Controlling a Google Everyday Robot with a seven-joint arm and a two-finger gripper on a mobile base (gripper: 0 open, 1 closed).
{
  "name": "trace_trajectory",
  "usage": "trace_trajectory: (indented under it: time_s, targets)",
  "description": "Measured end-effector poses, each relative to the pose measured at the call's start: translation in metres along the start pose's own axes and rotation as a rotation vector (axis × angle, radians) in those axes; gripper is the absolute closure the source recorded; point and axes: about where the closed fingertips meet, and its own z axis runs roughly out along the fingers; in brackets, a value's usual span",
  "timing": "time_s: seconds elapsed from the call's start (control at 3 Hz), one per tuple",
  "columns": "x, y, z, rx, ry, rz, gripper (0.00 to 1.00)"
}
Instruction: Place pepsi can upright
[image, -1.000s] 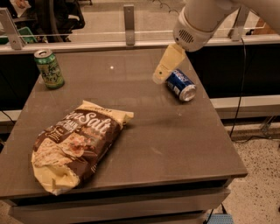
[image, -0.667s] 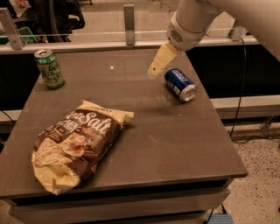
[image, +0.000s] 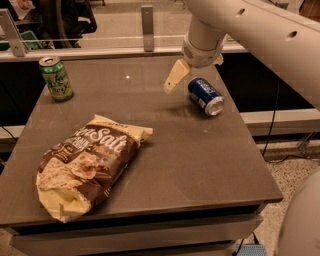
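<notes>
**Pepsi can down on its side, pincer poised just above**

And here we are at the desk (image: 200, 165). The pepsi can (image: 206, 96) lies flat on its side at the far right of the top, near the right edge, its silver end turned toward the camera and to the right, its blue body angled away to the back left. Nothing is touching it.

The white arm (image: 260, 35) sweeps in from the upper right, and the pincer (image: 193, 75) hangs just over the can's far end, slightly to its left. It is spread apart and holding nothing: one cream finger (image: 176, 76) slants down and left in plain sight, clear of the can, while the other shows only as a sliver at the far side of the wrist.

Over at the far left corner, a green can (image: 56, 78) stands upright, well apart from the action. At front left, a big crumpled chip bag (image: 87, 165) sprawls on its back, also well away from the pepsi can.
</notes>
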Motion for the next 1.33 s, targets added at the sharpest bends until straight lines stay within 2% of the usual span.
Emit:
trace_trajectory:
  time_s: [0.67, 1.0, 1.33]
  targets:
    - [0.021, -0.012, 0.032, 0.029, 0.057, 0.095, 0.0]
    - [0.032, -0.016, 0.036, 0.029, 0.065, 0.12, 0.16]
    - [0.034, -0.016, 0.034, 0.023, 0.051, 0.13, 0.4]
